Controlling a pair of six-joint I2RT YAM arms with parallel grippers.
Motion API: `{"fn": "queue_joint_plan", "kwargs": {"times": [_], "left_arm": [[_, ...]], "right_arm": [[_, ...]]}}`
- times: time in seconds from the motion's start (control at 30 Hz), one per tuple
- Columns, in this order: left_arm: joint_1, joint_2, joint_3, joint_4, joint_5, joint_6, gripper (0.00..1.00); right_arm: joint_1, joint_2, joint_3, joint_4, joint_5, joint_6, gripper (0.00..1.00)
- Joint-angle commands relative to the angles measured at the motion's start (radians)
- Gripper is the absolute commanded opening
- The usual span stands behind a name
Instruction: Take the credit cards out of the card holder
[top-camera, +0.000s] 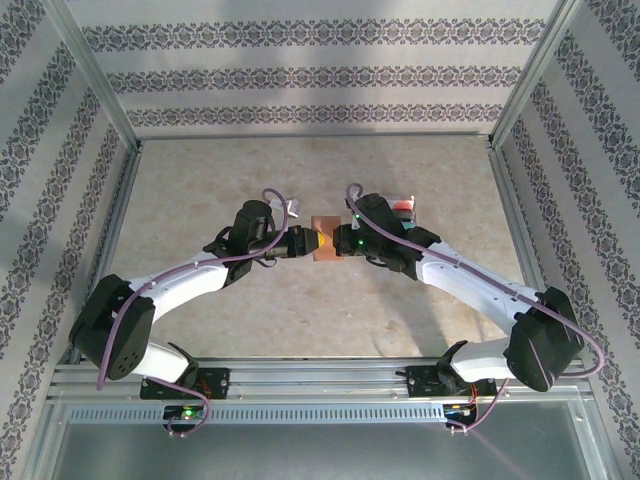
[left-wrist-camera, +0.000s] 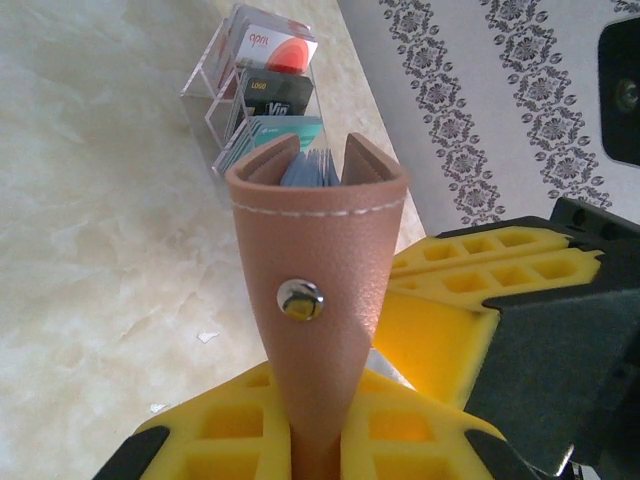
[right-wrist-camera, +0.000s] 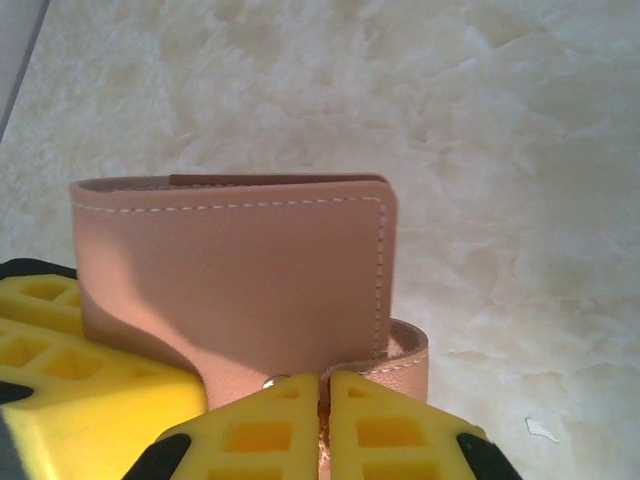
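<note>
- Currently both arms meet over mid-table (top-camera: 300, 320), with the card holder (top-camera: 325, 243) between the two grippers.
- left gripper (left-wrist-camera: 316, 440): yellow fingers (left-wrist-camera: 215, 435) are clamped narrow on the lower end of the card holder (left-wrist-camera: 320, 300). The holder stands up out of them in the left wrist view, with its snap stud (left-wrist-camera: 300, 300) facing the camera.
- The top of the holder gapes a little, and bluish card edges (left-wrist-camera: 310, 168) show inside between the two pink walls.
- right gripper (right-wrist-camera: 322, 420): fingers (right-wrist-camera: 255, 435) are closed nearly together, pinching the thin pink flap (right-wrist-camera: 400, 355) of the card holder (right-wrist-camera: 240, 280) at its near edge.
- In the right wrist view the holder's flat stitched face is broadside, and a yellow finger of the left gripper (right-wrist-camera: 60, 350) touches its left lower corner.
- From above, the left gripper (top-camera: 308, 243) is on the holder's left and the right gripper (top-camera: 343, 243) on its right.
- A clear stand (left-wrist-camera: 200, 85) sits on the table beyond the holder, right of centre and behind the right arm in the top view (top-camera: 403, 207).
- Credit cards in the stand's slots: orange-red card (left-wrist-camera: 275, 48) farthest, dark card (left-wrist-camera: 270, 95) in the middle, teal card (left-wrist-camera: 260, 140) nearest the holder.
- The holder is held clear of the table.
</note>
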Motion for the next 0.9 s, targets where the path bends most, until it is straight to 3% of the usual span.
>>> {"fn": "queue_joint_plan", "kwargs": {"times": [0.0, 0.4, 0.6, 0.73, 0.87], "left_arm": [[0.002, -0.046, 0.018, 0.07, 0.025, 0.022, 0.01], [0.003, -0.057, 0.02, 0.042, 0.016, 0.043, 0.0], [0.003, -0.051, 0.033, 0.039, 0.043, 0.052, 0.0], [0.003, -0.054, 0.038, 0.068, 0.065, 0.054, 0.0], [0.003, -0.049, 0.067, 0.05, 0.096, 0.067, 0.01]], "right_arm": [[-0.013, -0.015, -0.028, -0.035, 0.012, 0.008, 0.08], [-0.091, -0.078, -0.075, -0.043, -0.004, 0.017, 0.08], [-0.127, -0.115, -0.117, 0.007, -0.087, 0.028, 0.16], [-0.145, -0.136, -0.148, 0.046, -0.119, 0.034, 0.29], [-0.189, -0.148, -0.201, 0.16, -0.241, 0.07, 0.38]]}}
